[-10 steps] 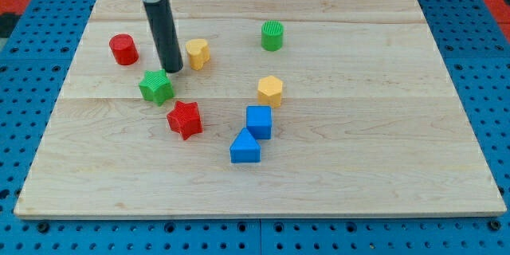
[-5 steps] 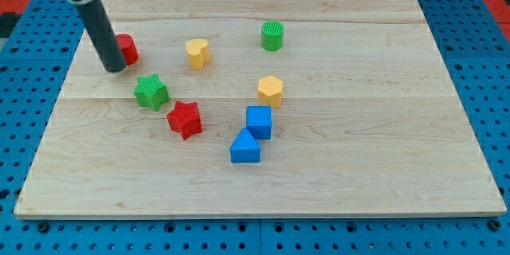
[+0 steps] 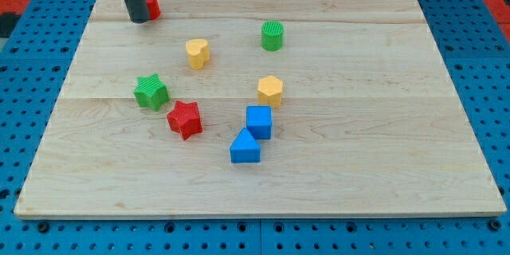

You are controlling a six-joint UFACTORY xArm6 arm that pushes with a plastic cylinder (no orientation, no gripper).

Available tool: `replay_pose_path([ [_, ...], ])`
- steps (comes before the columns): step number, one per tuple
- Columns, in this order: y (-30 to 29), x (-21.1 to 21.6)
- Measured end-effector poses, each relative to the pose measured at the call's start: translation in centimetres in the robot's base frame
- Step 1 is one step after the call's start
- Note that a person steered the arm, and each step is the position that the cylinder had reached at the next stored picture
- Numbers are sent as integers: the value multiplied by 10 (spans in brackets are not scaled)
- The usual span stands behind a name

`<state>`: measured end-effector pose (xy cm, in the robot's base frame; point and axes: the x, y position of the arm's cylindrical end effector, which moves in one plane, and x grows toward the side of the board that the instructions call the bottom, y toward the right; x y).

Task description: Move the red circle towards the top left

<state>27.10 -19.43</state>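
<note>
Red circle (image 3: pixel 151 5) has travelled from mid-left to the worktop (image 3: pixel 382 167) edge at 11 o'clock, half hidden behind my tip (image 3: pixel 139 20), which touches it. No jaws fitted; rod only. Green star (image 3: pixel 151 92) shifted slightly. Judgement: task essentially complete.

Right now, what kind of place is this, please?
Probably a robotics lab bench: a wooden board of small coloured blocks lies on a blue perforated surface, and my tip touches the red circle.
</note>
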Motion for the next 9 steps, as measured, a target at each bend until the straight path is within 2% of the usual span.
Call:
replay_pose_path([
  [1,50,0],
  [4,51,-13],
  [5,46,-43],
  [6,4,-74],
  [7,-80,-76],
  [8,-105,-55],
  [9,-98,-30],
])
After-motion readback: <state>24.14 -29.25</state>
